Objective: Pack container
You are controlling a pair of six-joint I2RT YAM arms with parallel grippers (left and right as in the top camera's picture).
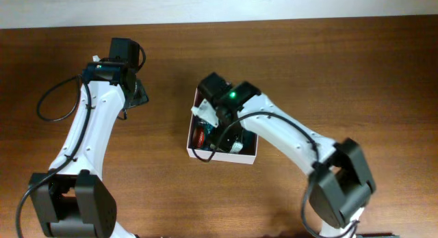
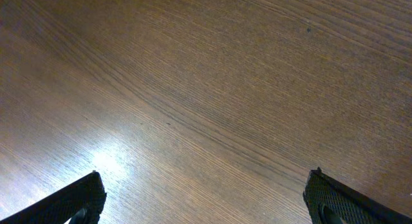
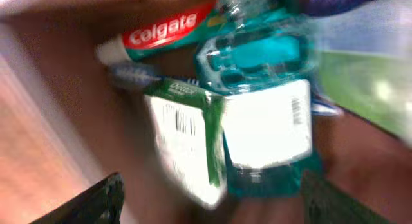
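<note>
Though blurred, one toothpaste (image 3: 161, 32), one mouthwash (image 3: 264, 89), one packet (image 3: 187, 143), one container (image 1: 220, 157).

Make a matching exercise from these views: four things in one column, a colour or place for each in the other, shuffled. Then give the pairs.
Things:
1. toothpaste tube
2. mouthwash bottle
3. packet
4. left pincer

Descriptions:
A. see-through teal-blue
B. open above the wooden table
C. red panel with white lettering
D. green and white, with a barcode

Pairs: 1-C, 2-A, 3-D, 4-B.
</note>
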